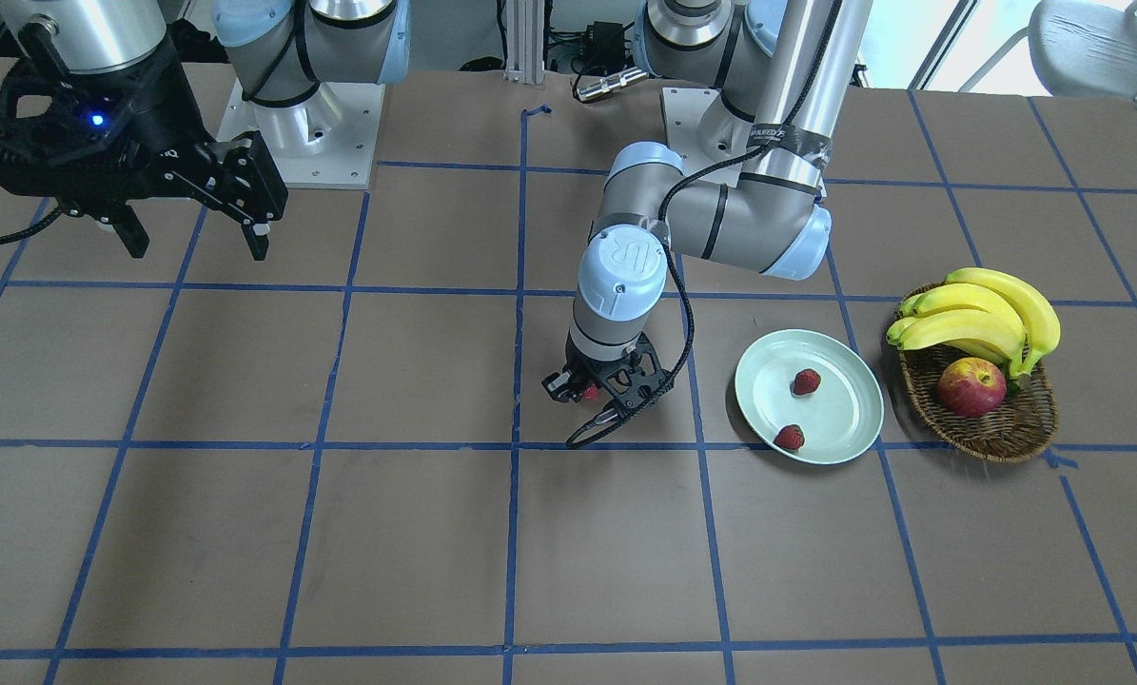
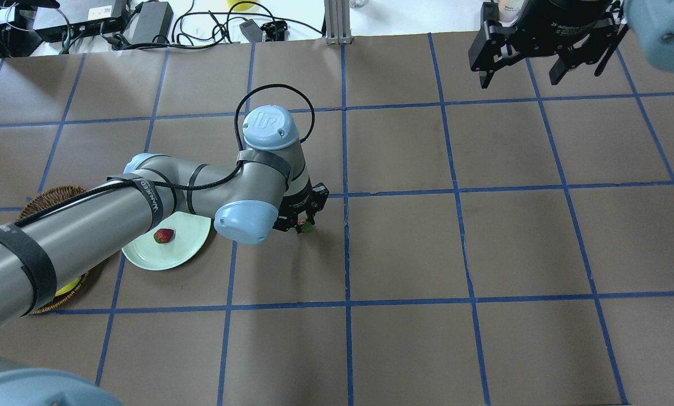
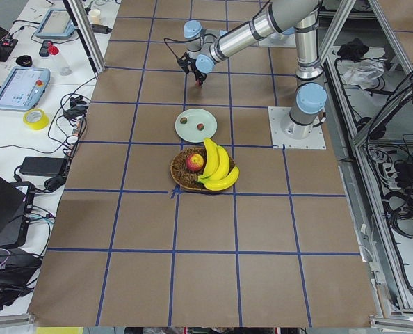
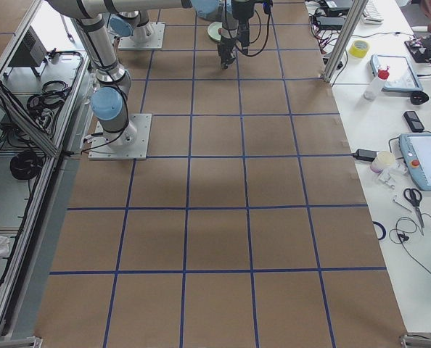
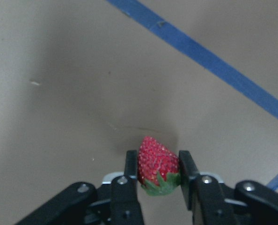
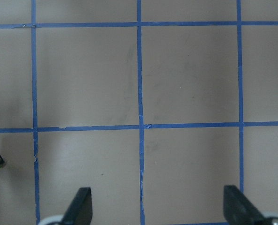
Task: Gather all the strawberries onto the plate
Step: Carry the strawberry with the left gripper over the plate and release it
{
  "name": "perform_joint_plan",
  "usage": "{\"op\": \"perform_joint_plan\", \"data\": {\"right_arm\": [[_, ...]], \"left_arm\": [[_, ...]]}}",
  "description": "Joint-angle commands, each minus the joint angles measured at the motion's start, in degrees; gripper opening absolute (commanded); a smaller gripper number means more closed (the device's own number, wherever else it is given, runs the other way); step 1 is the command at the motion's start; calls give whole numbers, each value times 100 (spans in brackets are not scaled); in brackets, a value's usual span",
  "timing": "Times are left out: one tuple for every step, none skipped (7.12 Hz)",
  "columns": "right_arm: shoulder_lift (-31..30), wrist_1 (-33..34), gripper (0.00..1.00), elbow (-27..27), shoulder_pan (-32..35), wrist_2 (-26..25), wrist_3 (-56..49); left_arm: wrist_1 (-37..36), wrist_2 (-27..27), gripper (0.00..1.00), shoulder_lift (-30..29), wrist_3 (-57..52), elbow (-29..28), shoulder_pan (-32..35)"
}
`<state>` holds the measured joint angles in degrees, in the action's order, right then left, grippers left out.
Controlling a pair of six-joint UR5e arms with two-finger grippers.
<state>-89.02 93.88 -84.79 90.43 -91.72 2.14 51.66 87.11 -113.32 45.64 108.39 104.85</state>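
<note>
Exterior front-facing view, from its left: the right gripper [image 1: 197, 245] hangs above the table [image 1: 340, 533], fingers spread and holding nothing. At centre, the left gripper [image 1: 582, 392] is clenched on a strawberry [image 5: 157, 165], close to the table. Right of it, the plate [image 1: 849, 409] holds a second strawberry [image 1: 807, 381] and a third strawberry [image 1: 790, 437] at its near rim. Farthest right, a basket [image 1: 1006, 436] holds bananas [image 1: 982, 319] and an apple [image 1: 971, 387].

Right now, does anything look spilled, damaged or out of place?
Nothing stands out. Two strawberries sit on the plate, the third strawberry is clamped in the left pincer, and the basket stands level with its bananas and apple. The right pincer hangs open.
</note>
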Motion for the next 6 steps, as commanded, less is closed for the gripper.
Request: {"op": "perform_joint_plan", "data": {"right_arm": [[-1,-1,100,-3,0,84,129],[7,-2,100,-11,0,76,129],[8,-2,100,-12,9,84,121],[8,-2,100,-12,9,84,120],[8,-2,100,-12,9,84,120],[8,-2,100,-12,9,67,120]], "left_arm": [[507,-70,5,317,-965,-369,-776],[1008,-45,5,545,-2127,-502,-1217],[1248,208,5,721,-3296,-503,-1605],[1328,358,5,819,-4169,-494,-2113],[1338,368,5,811,-5291,-338,-2640],[1251,325,5,820,-5894,-75,-3115]]}}
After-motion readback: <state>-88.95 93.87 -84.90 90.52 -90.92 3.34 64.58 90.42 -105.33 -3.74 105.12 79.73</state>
